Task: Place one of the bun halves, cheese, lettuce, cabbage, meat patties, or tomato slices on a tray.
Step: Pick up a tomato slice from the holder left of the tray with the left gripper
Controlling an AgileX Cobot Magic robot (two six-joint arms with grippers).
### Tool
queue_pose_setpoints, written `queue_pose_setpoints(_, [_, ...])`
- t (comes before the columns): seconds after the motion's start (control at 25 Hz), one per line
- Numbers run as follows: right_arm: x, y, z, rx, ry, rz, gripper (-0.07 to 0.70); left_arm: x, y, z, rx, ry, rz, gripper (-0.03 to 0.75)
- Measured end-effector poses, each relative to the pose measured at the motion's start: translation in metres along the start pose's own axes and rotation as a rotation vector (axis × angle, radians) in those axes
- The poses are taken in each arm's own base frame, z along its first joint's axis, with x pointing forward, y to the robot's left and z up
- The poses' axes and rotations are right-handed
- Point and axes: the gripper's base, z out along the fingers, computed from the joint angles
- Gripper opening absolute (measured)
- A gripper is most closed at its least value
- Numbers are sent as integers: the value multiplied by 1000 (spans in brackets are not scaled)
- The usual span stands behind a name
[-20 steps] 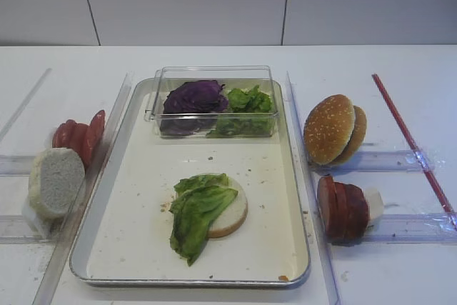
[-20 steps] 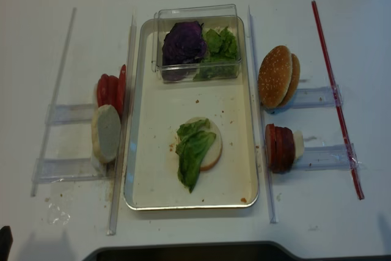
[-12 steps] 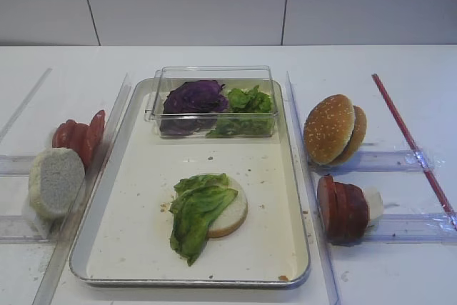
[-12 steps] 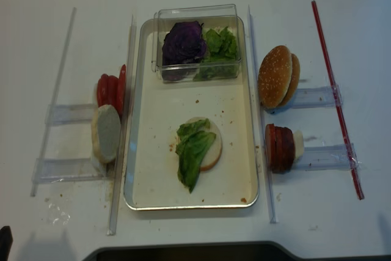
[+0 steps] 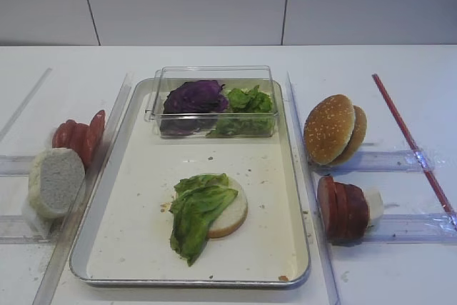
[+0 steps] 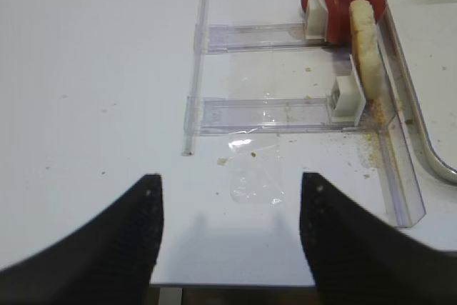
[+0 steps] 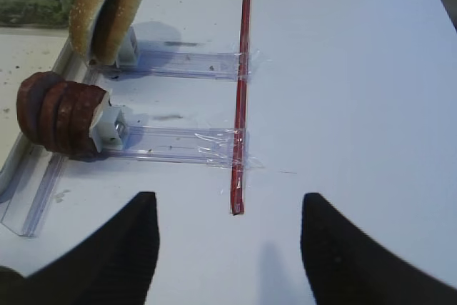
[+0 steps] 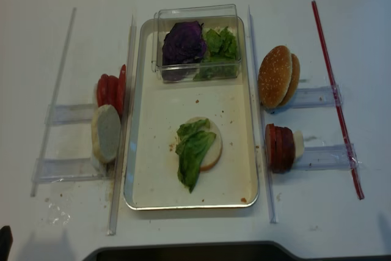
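Note:
On the tray (image 5: pixel 136 248) lies a pale bun half (image 5: pixel 234 213) with a green lettuce (image 5: pixel 196 212) leaf draped over it. Left of the tray stand tomato slices (image 5: pixel 78 136) and another pale bun half (image 5: pixel 56 182) in clear racks. Right of it stand sesame bun halves (image 5: pixel 330 129) and meat patties (image 5: pixel 341 208). Purple cabbage (image 5: pixel 194 96) sits in a clear box. No cheese shows. My left gripper (image 6: pixel 230 176) is open over bare table short of the left racks. My right gripper (image 7: pixel 228 195) is open, with the patties (image 7: pixel 57 113) ahead to its left.
The clear plastic box (image 5: pixel 211 76) sits at the tray's far end and also holds green leaves (image 5: pixel 246 101). Long clear rails (image 8: pixel 121 120) flank the tray. A red strip (image 8: pixel 336 99) is taped along the far right. Crumbs and a tape scrap (image 6: pixel 253 176) lie near the left racks.

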Motion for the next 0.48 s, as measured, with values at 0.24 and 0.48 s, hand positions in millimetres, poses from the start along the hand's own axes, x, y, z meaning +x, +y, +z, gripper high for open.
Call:
queue_pose_setpoints(0.24, [0, 0, 0, 0, 0, 0, 454, 0, 0, 0, 0, 0, 0, 386])
queue_pose_setpoints(0.48, [0, 0, 0, 0, 0, 0, 454, 0, 0, 0, 0, 0, 0, 387])
